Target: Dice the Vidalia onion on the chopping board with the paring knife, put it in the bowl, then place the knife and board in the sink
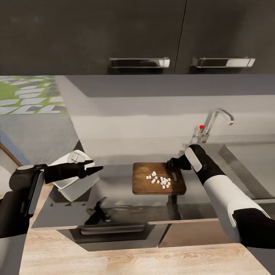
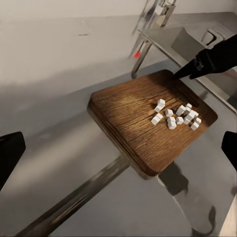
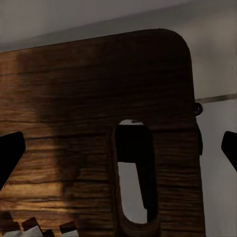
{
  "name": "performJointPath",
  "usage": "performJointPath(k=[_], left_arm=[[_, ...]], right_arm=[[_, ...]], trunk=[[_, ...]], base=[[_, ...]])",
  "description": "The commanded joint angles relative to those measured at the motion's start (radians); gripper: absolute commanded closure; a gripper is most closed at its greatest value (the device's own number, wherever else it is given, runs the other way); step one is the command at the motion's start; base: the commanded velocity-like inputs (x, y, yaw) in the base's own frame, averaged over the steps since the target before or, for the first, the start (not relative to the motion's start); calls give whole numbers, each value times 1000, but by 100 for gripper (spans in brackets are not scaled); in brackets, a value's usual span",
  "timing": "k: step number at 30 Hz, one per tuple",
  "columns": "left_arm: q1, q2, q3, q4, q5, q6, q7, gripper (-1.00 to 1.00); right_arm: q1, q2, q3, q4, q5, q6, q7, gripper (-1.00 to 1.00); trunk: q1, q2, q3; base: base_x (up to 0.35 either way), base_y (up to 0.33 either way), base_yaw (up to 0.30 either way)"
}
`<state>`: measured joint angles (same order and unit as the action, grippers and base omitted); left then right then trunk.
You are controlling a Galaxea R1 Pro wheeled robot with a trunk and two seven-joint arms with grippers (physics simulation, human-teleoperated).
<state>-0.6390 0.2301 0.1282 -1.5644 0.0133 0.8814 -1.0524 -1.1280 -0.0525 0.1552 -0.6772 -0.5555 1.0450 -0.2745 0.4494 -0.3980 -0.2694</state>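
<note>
The brown chopping board [image 1: 145,172] lies on the grey glossy countertop [image 1: 114,183], just left of the sink [image 1: 248,160] and its chrome tap [image 1: 214,122]. Several white onion cubes [image 1: 160,180] sit on the board near its slot hole. My right gripper [image 1: 170,164] hovers open over the board's handle end; its wrist view shows the slot [image 3: 133,173] between the spread fingers [image 3: 10,153]. My left gripper [image 1: 97,168] is open and points at the board [image 2: 128,118] and the cubes [image 2: 177,116]. Beneath that arm, the white bowl [image 1: 74,187] looks tilted. I cannot make out the paring knife.
Dark wall cabinets with metal handles [image 1: 139,62] hang above the countertop. A pale backsplash wall [image 1: 133,126] runs behind it. Wooden flooring [image 1: 114,259] lies below the counter's front edge. A window-like opening [image 1: 26,95] at the left shows outdoor paving.
</note>
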Motion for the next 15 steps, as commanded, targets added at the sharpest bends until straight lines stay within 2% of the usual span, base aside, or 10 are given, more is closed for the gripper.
performJointPath(k=[1, 5, 7, 10, 13, 15], left_arm=[[-1, 0, 1, 0, 1, 10, -3, -100], [-1, 0, 1, 0, 1, 15, -3, -100], [-1, 0, 1, 0, 1, 16, -3, -100], [-1, 0, 1, 0, 1, 17, -3, -100], [-1, 0, 1, 0, 1, 17, -3, -100], [-1, 0, 1, 0, 1, 17, -3, -100]], right_arm=[[-1, -1, 6, -1, -11, 2, -12, -100], [-1, -1, 6, -1, -11, 2, -56, -100], [-1, -1, 6, -1, -11, 2, -110, -100], [-1, 0, 6, -1, -11, 2, -237, -100], [-1, 3, 6, -2, -12, -4, -313, -100], [-1, 5, 6, -2, -13, -9, -341, -100]], trunk=[[1, -2, -2], [1, -2, -2], [1, -2, -2], [1, -2, -2], [1, -2, -2], [1, -2, -2]], base=[[0, 87, 0], [0, 45, 0], [0, 16, 0], [0, 7, 0], [0, 3, 0], [0, 1, 0]])
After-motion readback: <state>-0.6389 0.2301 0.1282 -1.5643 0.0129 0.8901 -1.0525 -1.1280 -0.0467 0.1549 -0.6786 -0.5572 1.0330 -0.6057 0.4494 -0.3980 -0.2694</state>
